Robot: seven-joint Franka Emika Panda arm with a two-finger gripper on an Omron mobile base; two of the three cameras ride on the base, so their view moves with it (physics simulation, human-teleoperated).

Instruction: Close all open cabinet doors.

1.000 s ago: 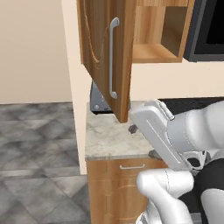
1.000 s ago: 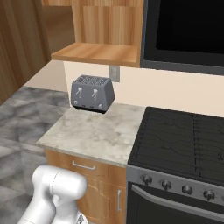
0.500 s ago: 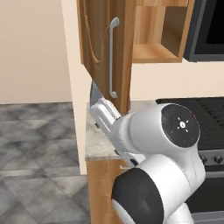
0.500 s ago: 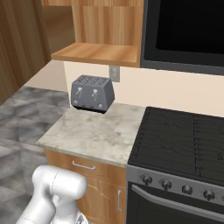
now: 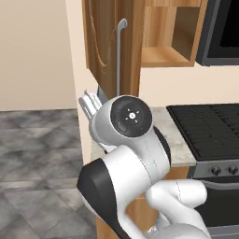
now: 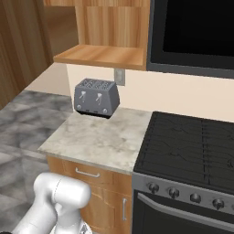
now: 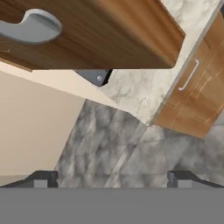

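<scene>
No writing could be read anywhere. The tall brown wood-grain cabinet door (image 5: 108,42) with its long silver bar handle (image 5: 120,56) stood swung open above the marble counter (image 6: 105,139). The gripper (image 7: 111,178), jaws wide apart and holding nothing, sat in front of the door's lower edge, looking down past it. A grey four-slot toaster (image 6: 97,97) stood beside the black stove (image 6: 192,146).

Arm folded, elbow low; claw (image 7: 111,178) high, jaws spread wide, holding nothing.
</scene>
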